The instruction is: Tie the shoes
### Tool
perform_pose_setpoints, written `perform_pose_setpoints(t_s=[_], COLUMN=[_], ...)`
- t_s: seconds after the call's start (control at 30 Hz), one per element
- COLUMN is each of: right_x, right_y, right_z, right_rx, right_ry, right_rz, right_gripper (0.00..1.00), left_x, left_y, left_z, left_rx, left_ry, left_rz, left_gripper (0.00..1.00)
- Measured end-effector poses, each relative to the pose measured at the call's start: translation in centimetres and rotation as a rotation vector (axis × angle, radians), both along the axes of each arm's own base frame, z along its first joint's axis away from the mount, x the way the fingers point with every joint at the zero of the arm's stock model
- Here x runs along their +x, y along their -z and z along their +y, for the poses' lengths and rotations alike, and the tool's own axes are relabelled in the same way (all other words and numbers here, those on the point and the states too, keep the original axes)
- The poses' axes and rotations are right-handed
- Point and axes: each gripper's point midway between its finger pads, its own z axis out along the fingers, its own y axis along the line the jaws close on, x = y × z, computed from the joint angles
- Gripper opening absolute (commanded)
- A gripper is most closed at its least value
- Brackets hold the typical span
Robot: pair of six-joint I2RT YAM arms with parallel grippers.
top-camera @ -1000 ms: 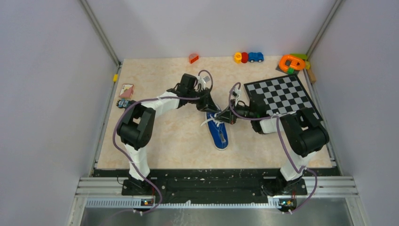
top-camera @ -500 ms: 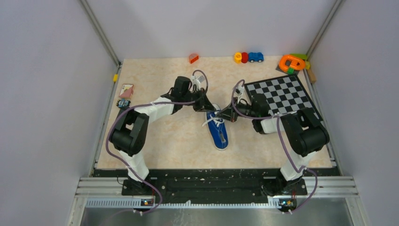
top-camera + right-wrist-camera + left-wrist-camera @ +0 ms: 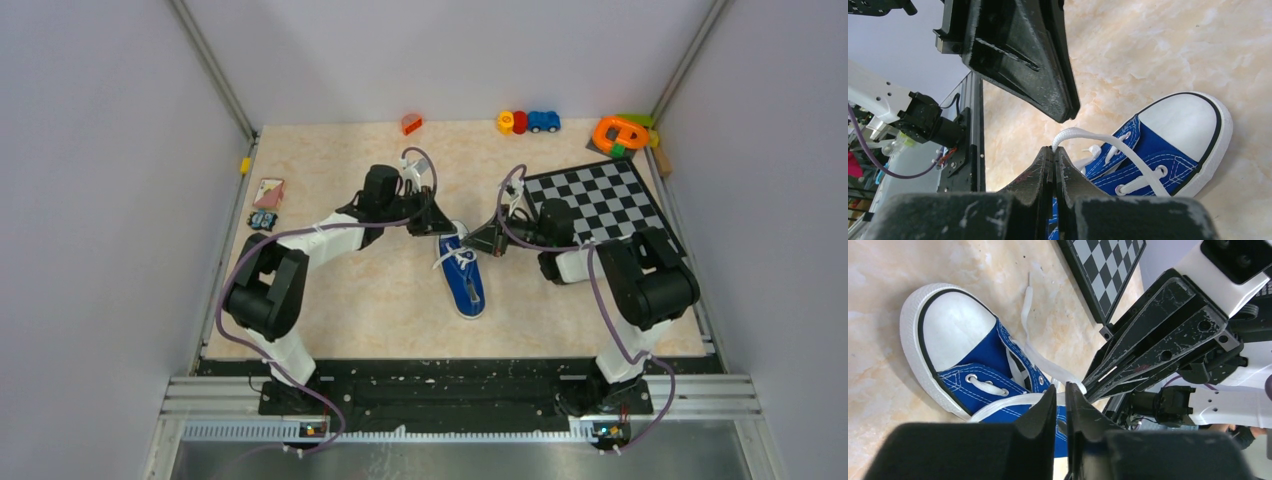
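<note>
The blue canvas sneaker lies mid-table, its white toe cap pointing to the far side. It also shows in the left wrist view and the right wrist view. My left gripper hovers just left of the toe end. Its jaws are slightly open by a white lace strand. My right gripper is just right of the toe end. Its jaws are shut on a loop of white lace held above the shoe. The two gripper tips nearly meet over the laces.
A checkerboard lies at the right, under the right arm. At the back edge stand a blue toy car, an orange ring toy and a red block. A card lies at the left edge.
Both grippers have risen slightly, the right one still holding lace. The shoe has stayed in place.
</note>
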Motion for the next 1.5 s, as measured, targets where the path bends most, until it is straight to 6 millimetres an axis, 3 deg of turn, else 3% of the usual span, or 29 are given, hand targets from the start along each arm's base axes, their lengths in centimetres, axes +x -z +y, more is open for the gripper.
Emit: perform_pose_setpoints(t_s=[0.03,0.17,0.43,0.73,0.87,0.93,0.97,1.37,1.5], right_x=[0.0,-0.1,-0.1,-0.1,-0.1,-0.1,-0.2,-0.1,0.0], right_y=[0.1,0.2,0.0,0.2,0.3,0.4,0.4,1.0,1.1], right_z=[0.0,0.0,0.0,0.0,0.0,0.0,0.0,-0.1,-0.2], right_rx=[0.0,0.0,0.002,-0.002,-0.006,-0.008,-0.01,-0.024,-0.029], right_ry=[-0.001,-0.005,-0.005,-0.004,-0.005,-0.005,-0.005,0.007,0.013], right_rz=[0.004,0.013,0.007,0.013,0.012,0.014,0.018,0.039,0.038], right_gripper=[0.0,0.0,0.0,0.0,0.0,0.0,0.0,0.0,0.0], left_x=[0.0,0.1,0.0,0.0,-0.2,-0.2,-0.3,0.2,0.6], left_y=[0.0,-0.1,-0.1,1.2,1.9,2.1,2.2,2.5,1.6], left_z=[0.0,-0.1,-0.6,-1.5,-2.1,-2.2,-2.2,-1.8,-1.3], left_rx=[0.001,-0.009,-0.046,-0.065,-0.068,-0.066,-0.064,-0.035,-0.035], left_ry=[0.001,-0.014,-0.064,-0.126,-0.133,-0.135,-0.136,-0.143,-0.153], left_rz=[-0.001,0.019,0.161,0.341,0.389,0.399,0.404,0.346,0.301], left_gripper=[0.37,0.52,0.54,0.38,0.22,0.04,0.0,0.0,0.0])
